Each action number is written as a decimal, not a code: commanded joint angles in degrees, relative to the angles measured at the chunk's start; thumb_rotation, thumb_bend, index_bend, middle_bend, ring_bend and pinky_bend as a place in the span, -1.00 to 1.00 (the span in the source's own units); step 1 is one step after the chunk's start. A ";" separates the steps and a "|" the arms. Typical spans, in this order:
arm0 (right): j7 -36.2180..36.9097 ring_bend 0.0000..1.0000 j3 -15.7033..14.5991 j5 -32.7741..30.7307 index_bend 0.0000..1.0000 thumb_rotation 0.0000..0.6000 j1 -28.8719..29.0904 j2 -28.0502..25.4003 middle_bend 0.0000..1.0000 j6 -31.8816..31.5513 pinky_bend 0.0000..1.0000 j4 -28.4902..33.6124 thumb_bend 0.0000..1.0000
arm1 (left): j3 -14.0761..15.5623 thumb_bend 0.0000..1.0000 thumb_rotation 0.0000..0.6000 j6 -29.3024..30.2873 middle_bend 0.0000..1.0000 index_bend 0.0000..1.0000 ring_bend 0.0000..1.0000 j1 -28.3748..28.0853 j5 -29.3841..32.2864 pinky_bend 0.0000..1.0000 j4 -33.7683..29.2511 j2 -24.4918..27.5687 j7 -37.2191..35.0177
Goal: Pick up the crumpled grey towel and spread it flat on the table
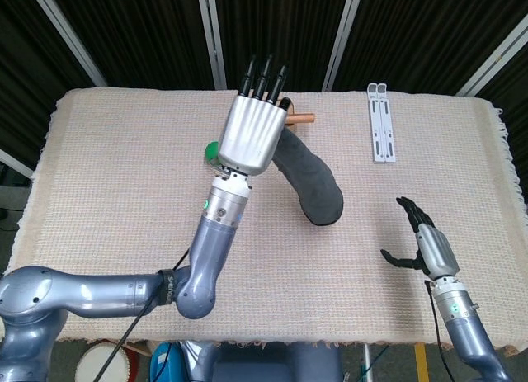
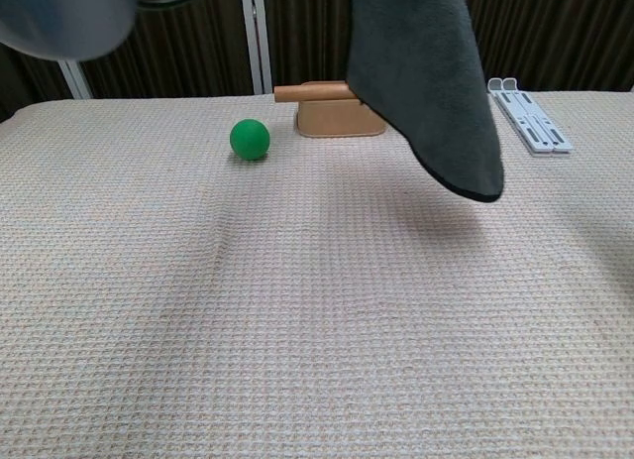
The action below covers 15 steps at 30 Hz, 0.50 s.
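The grey towel (image 1: 309,180) hangs in the air from my left hand (image 1: 249,131), which holds its top corner high above the table's middle. In the chest view the towel (image 2: 426,82) dangles as a dark fold, its lowest tip well clear of the woven table cover (image 2: 297,310); the hand itself is out of that frame. My right hand (image 1: 426,245) hovers near the table's front right edge, fingers spread, holding nothing.
A green ball (image 2: 250,139) lies left of centre, partly hidden behind my left hand in the head view. A wooden block with a dowel (image 2: 332,107) sits at the back middle. A white slotted stand (image 1: 380,123) lies at the back right.
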<state>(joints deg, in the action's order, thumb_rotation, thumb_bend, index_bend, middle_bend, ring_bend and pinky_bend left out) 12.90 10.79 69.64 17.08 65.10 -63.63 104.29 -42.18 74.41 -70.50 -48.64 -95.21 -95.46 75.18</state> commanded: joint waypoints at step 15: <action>1.69 -1.00 -1.33 2.54 -1.00 1.00 -0.61 -0.10 -1.00 -0.85 -0.88 -0.53 -0.51 | -0.36 0.14 1.00 7.73 -0.78 0.34 -1.00 -3.33 29.50 -1.00 -19.00 13.67 14.63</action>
<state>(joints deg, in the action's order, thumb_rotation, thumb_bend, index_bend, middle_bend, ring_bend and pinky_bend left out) 14.61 9.48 72.19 16.47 65.00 -64.46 103.76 -43.21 82.03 -71.93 -21.88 -115.29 -79.83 91.84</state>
